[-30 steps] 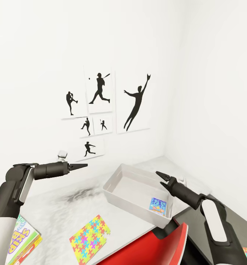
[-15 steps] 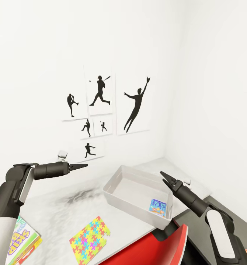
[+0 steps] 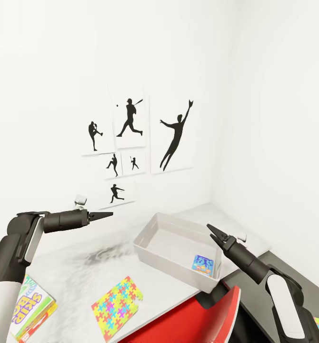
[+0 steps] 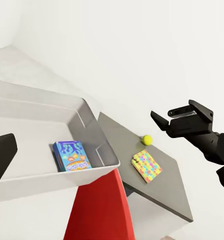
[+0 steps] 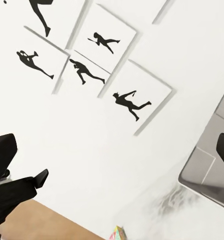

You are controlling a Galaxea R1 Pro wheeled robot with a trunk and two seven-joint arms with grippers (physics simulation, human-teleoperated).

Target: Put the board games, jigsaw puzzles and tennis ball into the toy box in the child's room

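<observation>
Jigsaw puzzle (image 3: 116, 302) lies flat on table (image 3: 74, 267) near toy box (image 3: 178, 250), prob light, stiff, thin, so pinch an edge; left gripper (image 3: 104, 216) looks open & empty, right gripper (image 3: 212, 231) slightly parted, empty

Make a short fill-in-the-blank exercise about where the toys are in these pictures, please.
1. The white toy box already holds one small ____ box.
2. The yellow tennis ball lies on the ____ table, outside the toy box.
3. The colourful jigsaw puzzle lies on the white table, to the ____ of the toy box in the head view.

Missing words: blue; grey; left
</observation>
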